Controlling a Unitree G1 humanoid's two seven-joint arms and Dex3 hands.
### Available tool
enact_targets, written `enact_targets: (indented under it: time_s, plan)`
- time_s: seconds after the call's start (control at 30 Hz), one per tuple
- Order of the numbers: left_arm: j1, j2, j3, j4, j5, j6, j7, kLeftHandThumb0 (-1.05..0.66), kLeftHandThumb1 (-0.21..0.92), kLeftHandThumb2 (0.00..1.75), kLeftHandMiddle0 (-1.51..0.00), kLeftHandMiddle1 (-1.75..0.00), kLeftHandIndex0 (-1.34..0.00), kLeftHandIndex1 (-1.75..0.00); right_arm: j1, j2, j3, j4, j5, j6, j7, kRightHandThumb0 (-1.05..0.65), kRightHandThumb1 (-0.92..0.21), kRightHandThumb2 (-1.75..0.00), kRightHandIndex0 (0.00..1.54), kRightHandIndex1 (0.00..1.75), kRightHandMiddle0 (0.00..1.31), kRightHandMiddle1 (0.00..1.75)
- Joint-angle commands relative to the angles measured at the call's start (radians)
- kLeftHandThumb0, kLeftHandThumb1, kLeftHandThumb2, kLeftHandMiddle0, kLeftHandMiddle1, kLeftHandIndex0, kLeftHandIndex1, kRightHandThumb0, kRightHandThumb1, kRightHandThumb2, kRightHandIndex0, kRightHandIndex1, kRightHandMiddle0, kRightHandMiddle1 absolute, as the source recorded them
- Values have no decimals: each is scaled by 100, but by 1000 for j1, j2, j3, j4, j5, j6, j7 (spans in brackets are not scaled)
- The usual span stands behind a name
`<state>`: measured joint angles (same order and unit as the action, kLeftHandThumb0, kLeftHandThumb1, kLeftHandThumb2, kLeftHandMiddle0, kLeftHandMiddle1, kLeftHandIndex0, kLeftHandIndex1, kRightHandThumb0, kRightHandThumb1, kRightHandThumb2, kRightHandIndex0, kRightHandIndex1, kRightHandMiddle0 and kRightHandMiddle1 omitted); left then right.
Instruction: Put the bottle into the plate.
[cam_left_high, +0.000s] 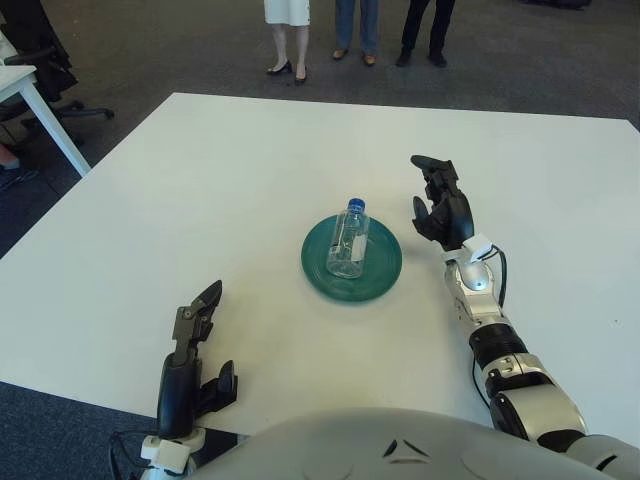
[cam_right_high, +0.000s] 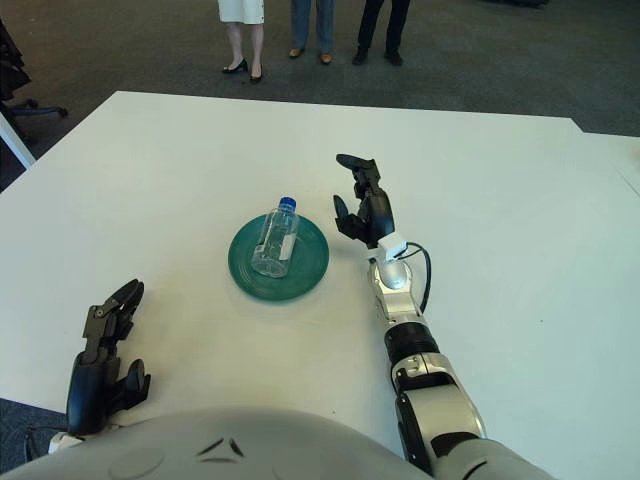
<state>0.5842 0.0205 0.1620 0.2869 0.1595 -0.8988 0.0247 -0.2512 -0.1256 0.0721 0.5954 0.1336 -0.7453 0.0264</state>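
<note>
Bottle (cam_left_high: 348, 241) lies in plate (cam_left_high: 385, 282) — right hand (cam_left_high: 443, 205), fingers spread & empty, should pull clear w/o nudging it; left hand (cam_left_high: 190, 352) idle near the table's front edge.

Bare table (cam_left_high: 200, 180) all round plate (cam_left_high: 385, 275) and bottle (cam_left_high: 348, 243).

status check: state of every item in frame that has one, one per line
bottle: lying on its side in the plate, blue cap on and pointing to the table's far edge, looks empty
plate: flat on the table, holding the bottle
right hand: open, raised to the right of the plate, holding nothing
left hand: open, idle near the table's near edge, left of the plate
</note>
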Motion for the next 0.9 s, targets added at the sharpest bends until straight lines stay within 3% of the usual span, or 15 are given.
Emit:
enact_targets:
  time_s: [0.0, 0.3, 0.5, 0.87]
  plan:
    - [-491, -4, -22, 9, -51, 348, 17, -81, 92, 73, -41, -2, -9, -83, 85, 10, -93, -126, 79, 78, -19, -66, -92, -63, 65, 12, 16, 92]
    - [-510, 11, -10, 54, -82, 345, -5, -80, 92, 73, -41, -2, -10, -83, 143, 8, -123, -157, 81, 92, -13, -65, -92, -63, 66, 14, 14, 91]
    - [-529, 21, -10, 63, -103, 350, -36, -79, 92, 73, -42, -2, -10, -83, 228, 63, -100, -169, 52, 61, -26, -66, -92, -63, 65, 14, 13, 90]
    - [-587, 39, -20, 45, -99, 375, -80, -76, 92, 71, -44, -2, -9, -82, 221, 78, -112, -110, 14, 3, -41, -69, -92, -69, 54, 9, 7, 86]
